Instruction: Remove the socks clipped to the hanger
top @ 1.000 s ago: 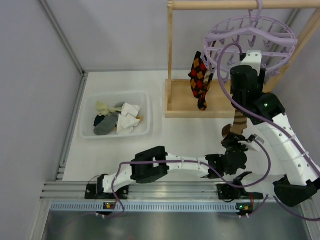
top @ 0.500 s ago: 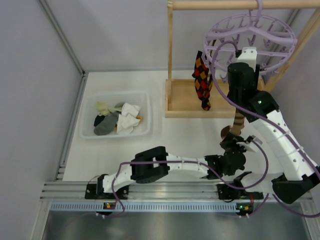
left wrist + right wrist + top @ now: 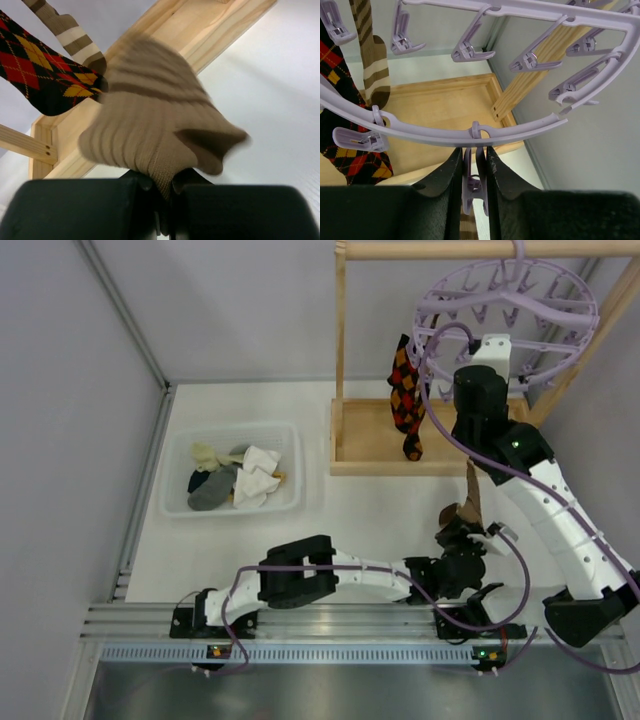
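The lavender hanger [image 3: 510,310] hangs from the wooden rack's top bar. A red, black and orange diamond sock [image 3: 405,400] is clipped to its left side. My right gripper [image 3: 488,355] is shut on a lavender clip peg [image 3: 472,175] just under the hanger ring [image 3: 445,132]. A bit of striped fabric [image 3: 467,227] shows below that peg. My left gripper [image 3: 462,540] is shut on the lower end of a brown-and-tan striped sock [image 3: 155,120], which looks blurred. A second striped sock [image 3: 370,55] hangs beside the diamond sock [image 3: 350,160].
A clear plastic bin [image 3: 175,505] on the left holds grey, yellow and white socks. The wooden rack's base tray [image 3: 365,440] and upright [image 3: 340,360] stand just behind the grippers. Walls close in on the left and the right.
The right gripper and the hanger shifted only slightly. The left gripper pulled the striped sock's lower end down and toward the near edge.
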Robot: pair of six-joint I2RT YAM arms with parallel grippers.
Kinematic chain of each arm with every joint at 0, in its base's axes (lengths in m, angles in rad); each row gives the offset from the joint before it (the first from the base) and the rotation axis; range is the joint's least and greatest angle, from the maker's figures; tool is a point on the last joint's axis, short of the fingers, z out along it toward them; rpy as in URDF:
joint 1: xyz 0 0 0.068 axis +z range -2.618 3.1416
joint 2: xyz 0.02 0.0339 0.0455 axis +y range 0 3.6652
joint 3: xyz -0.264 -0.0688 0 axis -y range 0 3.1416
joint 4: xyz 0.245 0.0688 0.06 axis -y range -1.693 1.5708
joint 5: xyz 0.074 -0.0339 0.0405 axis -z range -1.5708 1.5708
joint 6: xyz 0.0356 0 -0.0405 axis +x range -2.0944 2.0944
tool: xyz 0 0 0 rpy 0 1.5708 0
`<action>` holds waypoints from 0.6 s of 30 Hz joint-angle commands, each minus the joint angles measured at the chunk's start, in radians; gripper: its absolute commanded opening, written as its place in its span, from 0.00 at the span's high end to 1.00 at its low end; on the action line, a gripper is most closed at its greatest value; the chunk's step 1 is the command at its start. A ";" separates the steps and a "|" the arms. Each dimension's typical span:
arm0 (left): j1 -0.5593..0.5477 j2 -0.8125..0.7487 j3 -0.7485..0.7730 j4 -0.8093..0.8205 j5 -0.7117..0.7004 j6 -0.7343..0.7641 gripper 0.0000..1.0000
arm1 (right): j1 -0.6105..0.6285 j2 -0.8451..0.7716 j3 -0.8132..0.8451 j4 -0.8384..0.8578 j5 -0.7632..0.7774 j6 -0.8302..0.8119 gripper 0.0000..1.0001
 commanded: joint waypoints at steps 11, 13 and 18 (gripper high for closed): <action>0.093 -0.521 -0.348 -0.232 -0.047 -0.370 1.00 | -0.037 -0.111 -0.062 0.021 -0.129 0.054 0.79; 0.139 -0.616 -0.421 -0.348 -0.039 -0.444 1.00 | -0.052 -0.128 -0.078 0.018 -0.155 0.066 0.73; 0.235 -0.858 -0.530 -0.503 -0.041 -0.584 1.00 | -0.107 -0.182 -0.127 0.032 -0.245 0.109 0.60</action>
